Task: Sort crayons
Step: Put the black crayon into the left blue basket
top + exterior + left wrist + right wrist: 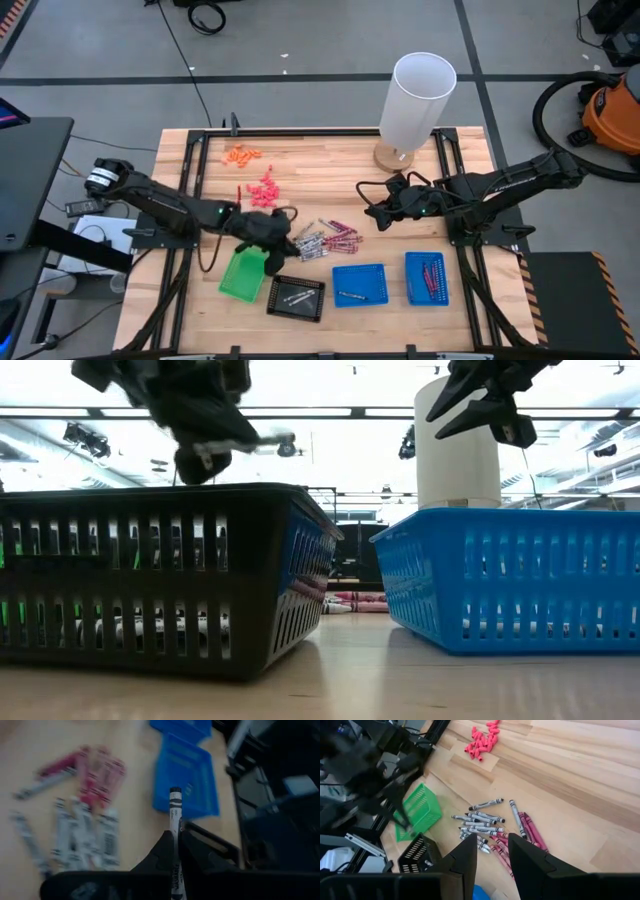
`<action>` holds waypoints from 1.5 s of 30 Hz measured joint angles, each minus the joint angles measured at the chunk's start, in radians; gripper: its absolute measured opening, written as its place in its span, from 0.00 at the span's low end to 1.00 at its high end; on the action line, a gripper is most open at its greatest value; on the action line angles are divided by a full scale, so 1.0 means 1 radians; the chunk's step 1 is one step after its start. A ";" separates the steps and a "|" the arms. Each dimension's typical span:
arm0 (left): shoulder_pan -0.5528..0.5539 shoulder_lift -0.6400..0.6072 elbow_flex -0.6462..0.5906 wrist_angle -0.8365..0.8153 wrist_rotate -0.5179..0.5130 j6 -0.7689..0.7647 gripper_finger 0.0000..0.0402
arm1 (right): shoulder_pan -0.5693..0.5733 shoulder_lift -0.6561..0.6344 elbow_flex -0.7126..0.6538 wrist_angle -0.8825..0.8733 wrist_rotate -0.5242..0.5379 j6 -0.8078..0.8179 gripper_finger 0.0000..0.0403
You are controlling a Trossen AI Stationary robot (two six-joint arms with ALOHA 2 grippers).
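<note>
My left gripper [283,233] is shut on a grey-white crayon [175,820] above the table, between the green tray [243,274] and the crayon pile [325,240]. In the low view it hangs above the black tray [150,570]. The pile of grey-white and maroon crayons lies flat on the wood and also shows in the right wrist view [492,825]. My right gripper [492,857] is open and empty, above the table just right of the pile [372,210]. My left gripper pinches the grey-white crayon between its two fingers at the crayon's rear part [176,851]. The crayon lies along the fingers, and its free end [175,795] sticks out past the fingertips. It is lifted clear of the table and roughly level in the low view [272,440].
Along the near edge stand a green tray, a black tray [296,297], a blue tray [359,284] holding one crayon, and a blue tray [426,277] holding maroon crayons. Pink bits [264,190] and orange bits [241,155] lie farther back. A white cylinder [415,100] stands at the far edge.
</note>
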 joint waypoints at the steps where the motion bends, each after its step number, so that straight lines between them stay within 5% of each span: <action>1: -0.020 0.001 0.000 -0.001 0.001 -0.002 0.04 | 0.000 0.000 0.000 0.002 0.007 0.000 0.29; 9: -0.129 0.065 0.002 0.008 -0.021 -0.079 0.04 | 0.000 0.000 0.000 0.019 0.026 0.000 0.29; 17: -0.120 0.153 0.036 0.035 -0.029 -0.107 0.04 | 0.000 0.000 -0.001 0.052 0.032 0.000 0.29; 27: -0.035 0.442 0.332 0.017 -0.017 0.116 0.05 | 0.000 0.000 -0.001 0.064 0.087 0.027 0.29; 36: 0.039 0.717 0.685 -0.047 0.145 0.193 0.05 | 0.000 0.000 -0.001 0.029 0.068 0.027 0.29; 41: 0.041 0.801 0.771 -0.119 0.205 0.192 0.08 | 0.000 0.000 -0.001 0.023 0.068 0.027 0.29; 45: 0.041 0.796 0.779 -0.132 0.217 0.209 0.20 | 0.000 0.000 -0.001 0.007 0.066 0.027 0.29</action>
